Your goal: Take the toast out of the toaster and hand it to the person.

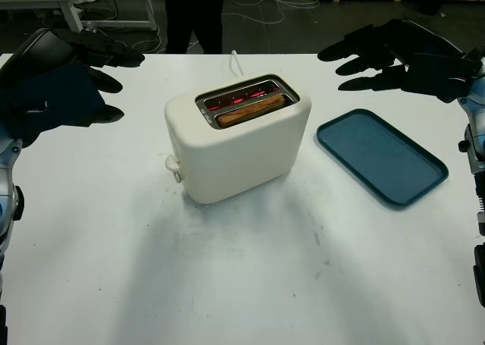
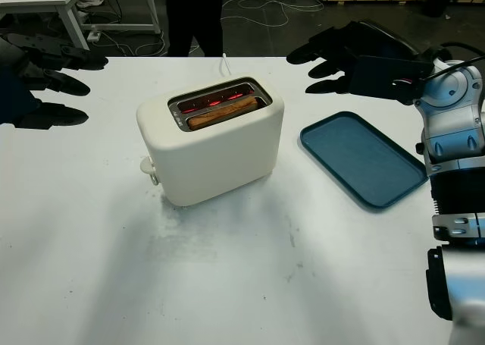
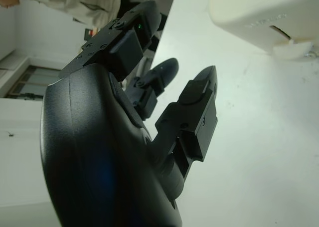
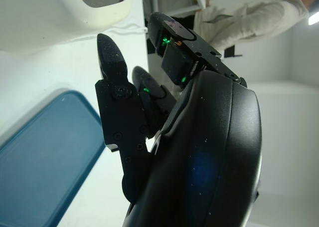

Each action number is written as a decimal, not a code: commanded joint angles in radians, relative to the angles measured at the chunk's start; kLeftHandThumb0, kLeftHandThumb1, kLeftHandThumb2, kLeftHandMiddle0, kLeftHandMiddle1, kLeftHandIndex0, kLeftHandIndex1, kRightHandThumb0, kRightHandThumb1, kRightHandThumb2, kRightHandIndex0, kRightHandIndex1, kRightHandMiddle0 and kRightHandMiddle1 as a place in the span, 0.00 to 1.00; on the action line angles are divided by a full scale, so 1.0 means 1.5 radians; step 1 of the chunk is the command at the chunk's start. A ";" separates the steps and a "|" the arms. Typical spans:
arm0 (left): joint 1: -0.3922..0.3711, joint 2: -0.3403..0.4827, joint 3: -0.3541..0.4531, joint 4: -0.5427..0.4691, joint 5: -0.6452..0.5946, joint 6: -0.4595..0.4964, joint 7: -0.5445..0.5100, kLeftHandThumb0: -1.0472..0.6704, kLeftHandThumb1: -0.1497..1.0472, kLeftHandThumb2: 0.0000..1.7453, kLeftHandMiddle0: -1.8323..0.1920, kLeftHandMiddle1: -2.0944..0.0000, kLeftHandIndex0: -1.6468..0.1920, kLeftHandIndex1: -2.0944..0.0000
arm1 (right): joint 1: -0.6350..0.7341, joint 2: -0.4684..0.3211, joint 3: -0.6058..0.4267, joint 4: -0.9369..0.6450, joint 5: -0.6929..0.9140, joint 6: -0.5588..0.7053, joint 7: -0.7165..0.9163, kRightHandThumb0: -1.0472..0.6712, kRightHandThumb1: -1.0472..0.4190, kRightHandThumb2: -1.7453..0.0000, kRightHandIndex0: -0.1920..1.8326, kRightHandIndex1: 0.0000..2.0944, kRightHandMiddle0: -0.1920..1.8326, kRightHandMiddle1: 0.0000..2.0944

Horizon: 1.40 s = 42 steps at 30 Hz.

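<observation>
Still, both hands empty & wide: left hand by table's left edge, right hand near far-right corner. Toast sits low in toaster mid-table, elements glowing, so pinch the crust from above w/ right hand, lift straight.

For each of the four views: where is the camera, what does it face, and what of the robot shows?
Left eye: head, facing down at toaster, toast, blue tray; left hand and right hand, both open.
Right eye: same scene, slightly shifted.
Left wrist: beside left hand, facing toaster's side.
Right wrist: beside right hand, facing tray, toaster.
All share the toaster.
</observation>
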 commanded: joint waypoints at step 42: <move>-0.009 0.003 0.001 0.006 -0.012 -0.006 0.000 0.76 0.76 0.00 0.59 0.74 0.49 0.99 | -0.107 0.074 0.039 0.089 -0.099 -0.227 -0.206 0.30 0.26 1.00 0.49 0.29 0.51 0.01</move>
